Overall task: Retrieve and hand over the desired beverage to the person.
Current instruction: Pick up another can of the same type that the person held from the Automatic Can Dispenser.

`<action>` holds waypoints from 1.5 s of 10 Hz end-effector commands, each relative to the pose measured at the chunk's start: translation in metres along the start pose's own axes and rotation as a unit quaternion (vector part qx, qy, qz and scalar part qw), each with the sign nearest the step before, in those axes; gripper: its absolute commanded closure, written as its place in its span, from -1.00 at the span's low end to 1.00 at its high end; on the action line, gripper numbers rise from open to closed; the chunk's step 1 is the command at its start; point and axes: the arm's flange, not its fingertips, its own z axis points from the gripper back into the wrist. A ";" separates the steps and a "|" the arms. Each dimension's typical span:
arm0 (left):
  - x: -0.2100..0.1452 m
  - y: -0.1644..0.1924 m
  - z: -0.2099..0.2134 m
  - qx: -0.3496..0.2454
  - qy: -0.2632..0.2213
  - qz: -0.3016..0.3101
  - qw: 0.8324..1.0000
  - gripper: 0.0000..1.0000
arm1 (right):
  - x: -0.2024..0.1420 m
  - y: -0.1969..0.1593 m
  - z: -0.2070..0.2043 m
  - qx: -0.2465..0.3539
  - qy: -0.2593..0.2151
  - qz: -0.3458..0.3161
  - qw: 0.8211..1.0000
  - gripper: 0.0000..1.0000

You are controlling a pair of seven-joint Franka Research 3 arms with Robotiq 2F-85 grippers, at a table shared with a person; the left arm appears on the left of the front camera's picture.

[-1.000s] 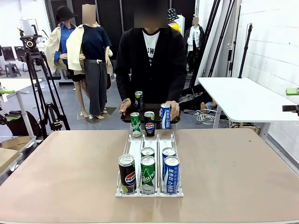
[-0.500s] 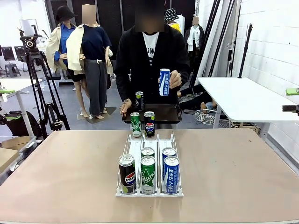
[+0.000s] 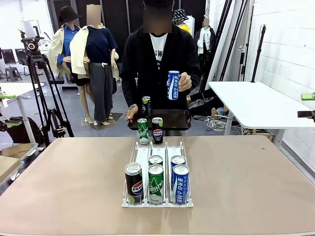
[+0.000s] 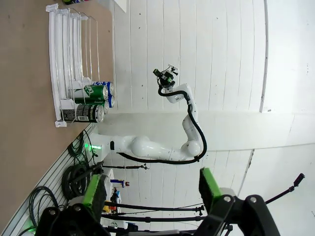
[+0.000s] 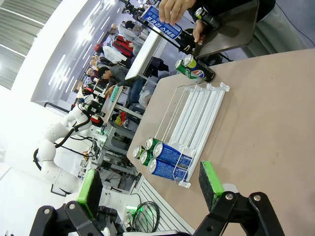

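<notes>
- The person (image 3: pixel 157 64) stood at the far side of the table (image 3: pixel 64 177), in a black open jacket over a white lettered T-shirt.
- One hand (image 3: pixel 184 82) held a blue can (image 3: pixel 173 85) upright at chest height, well above the table.
- The person's other hand (image 3: pixel 132 112) was at the left edge of a black tray (image 3: pixel 172 119), on which one dark can (image 3: pixel 146 105) stood.
- A white three-lane rack (image 3: pixel 142 155) lay in the middle of the table.
- At its far end stood a green can (image 3: pixel 142 131) and a black Pepsi can (image 3: pixel 157 130), side by side.
- At its near end stood another black Pepsi can (image 3: pixel 134 183), a green can (image 3: pixel 155 184) and a blue can (image 3: pixel 180 184) (one per lane). Two more cans stood just behind the green and blue ones.
- In the left wrist view, the left gripper (image 4: pixel 152 189) had its green pads wide apart, with nothing between them.
- In the right wrist view, the right gripper (image 5: pixel 150 189) was likewise spread and empty, well apart from the rack.
</notes>
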 end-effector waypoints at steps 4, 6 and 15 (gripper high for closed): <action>0.000 0.000 0.001 0.003 -0.003 0.001 1.000 -1.00 | -0.001 0.001 -0.001 0.007 -0.003 0.003 1.000 -1.00; 0.000 0.000 0.001 0.003 -0.003 0.001 1.000 -1.00 | -0.001 0.001 -0.001 0.007 -0.003 0.003 1.000 -1.00; 0.000 0.000 0.001 0.003 -0.003 0.001 1.000 -1.00 | -0.001 0.001 -0.001 0.007 -0.003 0.003 1.000 -1.00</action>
